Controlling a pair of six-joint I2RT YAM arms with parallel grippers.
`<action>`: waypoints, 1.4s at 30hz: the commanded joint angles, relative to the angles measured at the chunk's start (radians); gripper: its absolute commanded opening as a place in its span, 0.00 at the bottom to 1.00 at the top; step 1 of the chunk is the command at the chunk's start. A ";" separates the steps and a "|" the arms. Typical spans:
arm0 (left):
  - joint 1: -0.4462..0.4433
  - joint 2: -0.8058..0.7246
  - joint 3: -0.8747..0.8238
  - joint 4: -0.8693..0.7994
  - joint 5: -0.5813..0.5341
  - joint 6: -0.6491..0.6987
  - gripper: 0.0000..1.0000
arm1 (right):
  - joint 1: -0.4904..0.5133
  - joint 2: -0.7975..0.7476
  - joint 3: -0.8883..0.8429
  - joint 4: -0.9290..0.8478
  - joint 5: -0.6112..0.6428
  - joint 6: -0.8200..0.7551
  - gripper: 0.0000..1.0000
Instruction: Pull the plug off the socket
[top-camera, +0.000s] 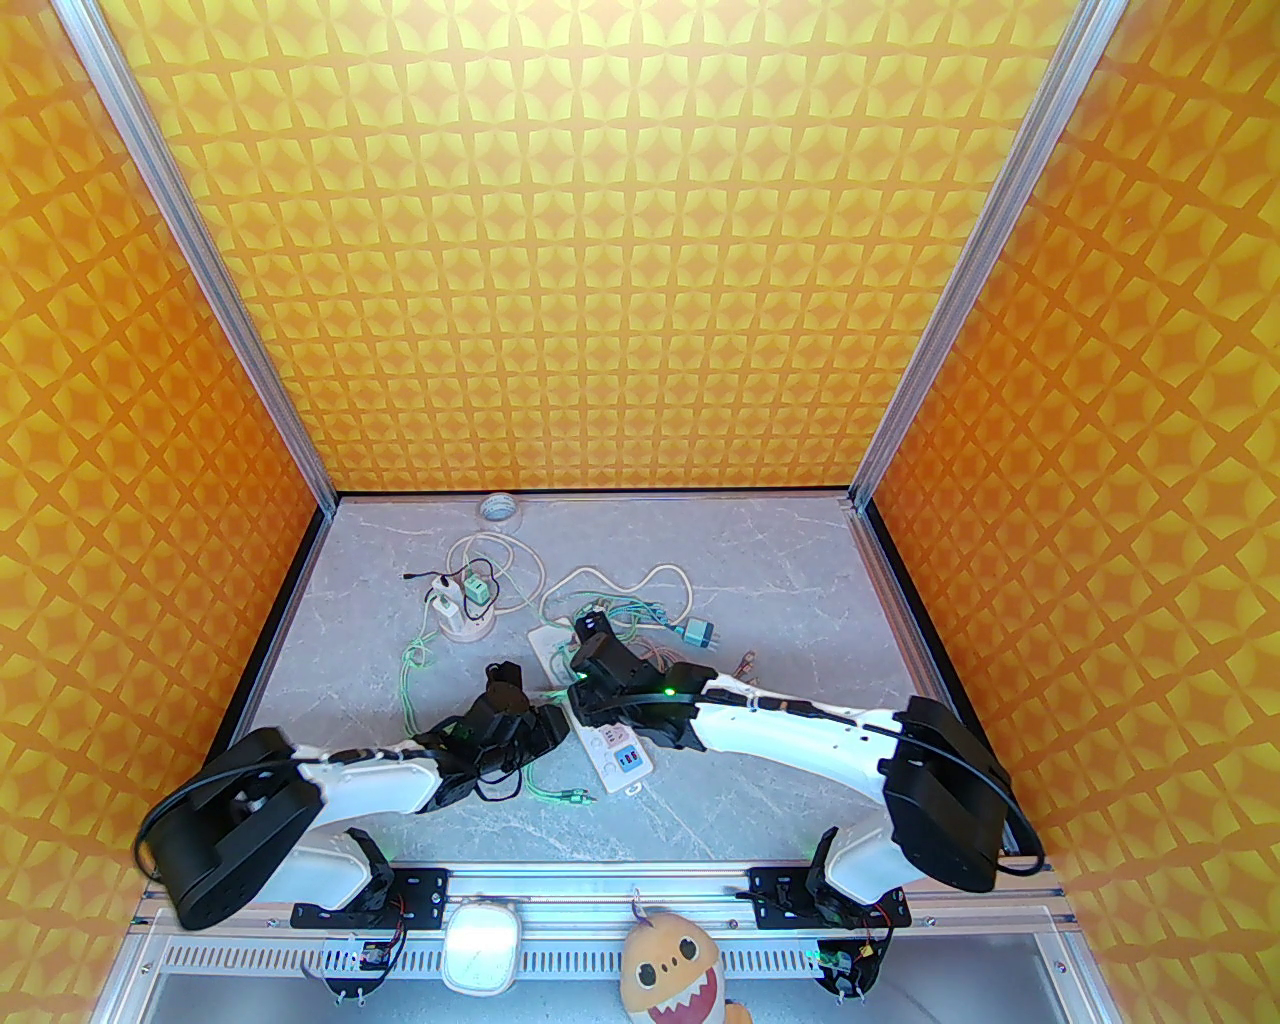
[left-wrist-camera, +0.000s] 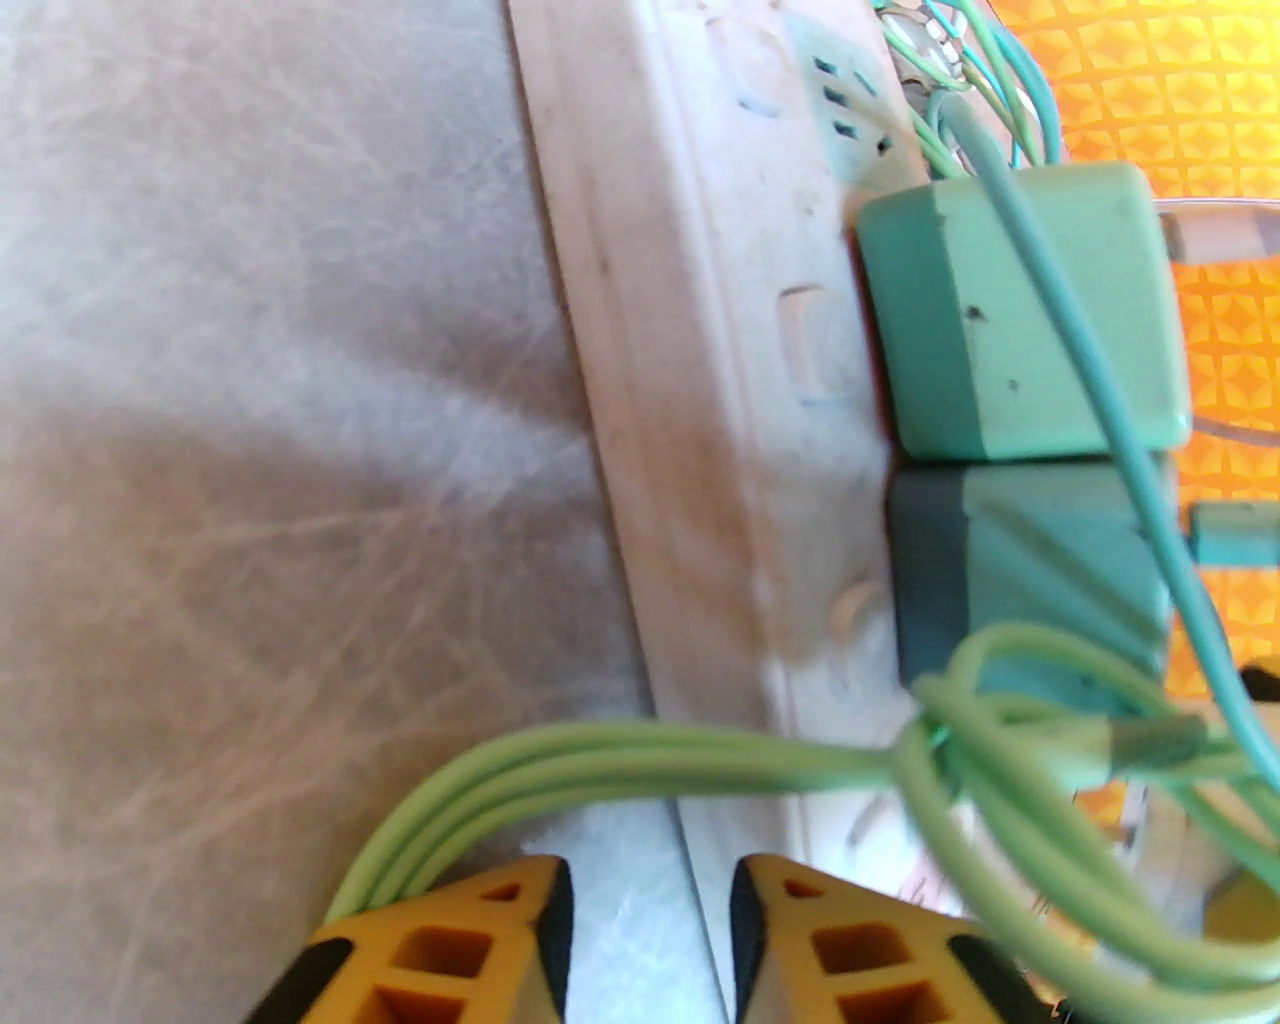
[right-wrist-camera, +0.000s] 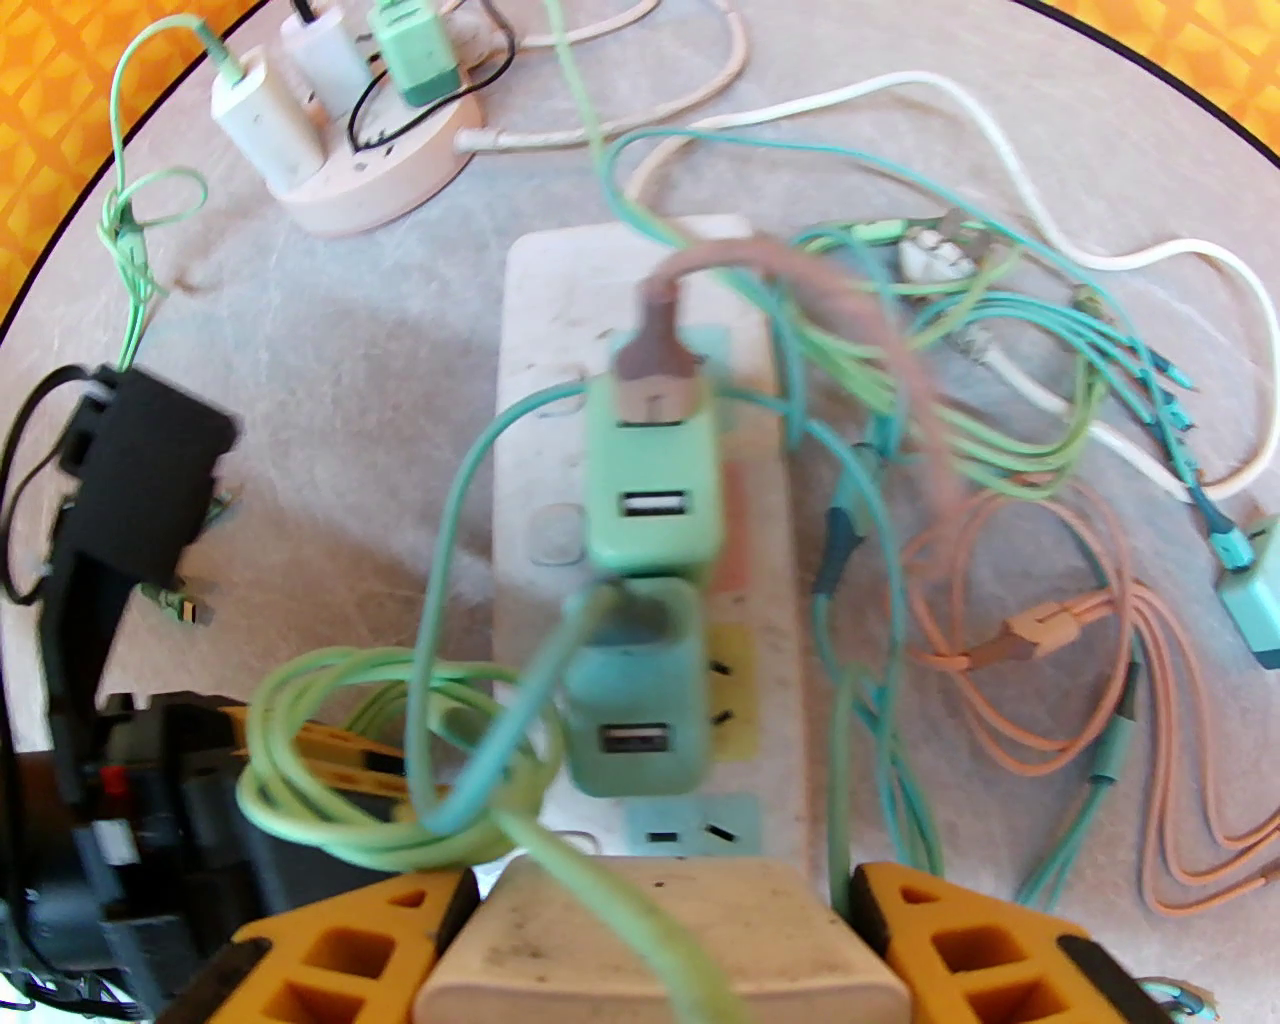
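- right gripper (right-wrist-camera: 660, 890): its yellow jaws sit about half spread and are pressed onto the two sides of a white charger plug, so this arm looks like the one doing the pull, not pinning the power strip.
- left gripper (left-wrist-camera: 650, 890): the jaws are just a crack apart with nothing between the pads, lined up along the strip's side edge and low beside it. that reads as an approach, not a hold.
- a looped green cable (left-wrist-camera: 620, 750) drapes right over the left fingertip and across the strip. my worry is that it snags or gets pinched instead of a plug.
- just past the left jaws stands the teal charger (left-wrist-camera: 1030, 590), seated upright in the strip, and the light green charger (left-wrist-camera: 1020, 310) is touching it in the next socket along.
- both are fully plugged in, but the pull has begun on the white one. that plug, held in the right gripper, is the target.
- further out lie a tangle of teal, orange and white leads to the strip's right, plus a round pink socket hub (right-wrist-camera: 380, 190) with its own chargers, well apart at the back.
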 joint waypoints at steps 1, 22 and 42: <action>-0.006 -0.096 0.045 -0.136 -0.035 0.066 0.38 | -0.028 -0.083 -0.013 0.013 0.062 0.012 0.53; -0.006 -0.570 0.127 -0.522 -0.151 0.253 0.92 | -0.417 -0.304 -0.087 -0.018 0.006 -0.040 0.53; -0.007 -0.626 0.108 -0.578 -0.174 0.266 0.99 | -0.911 -0.145 -0.048 0.001 -0.175 -0.016 0.54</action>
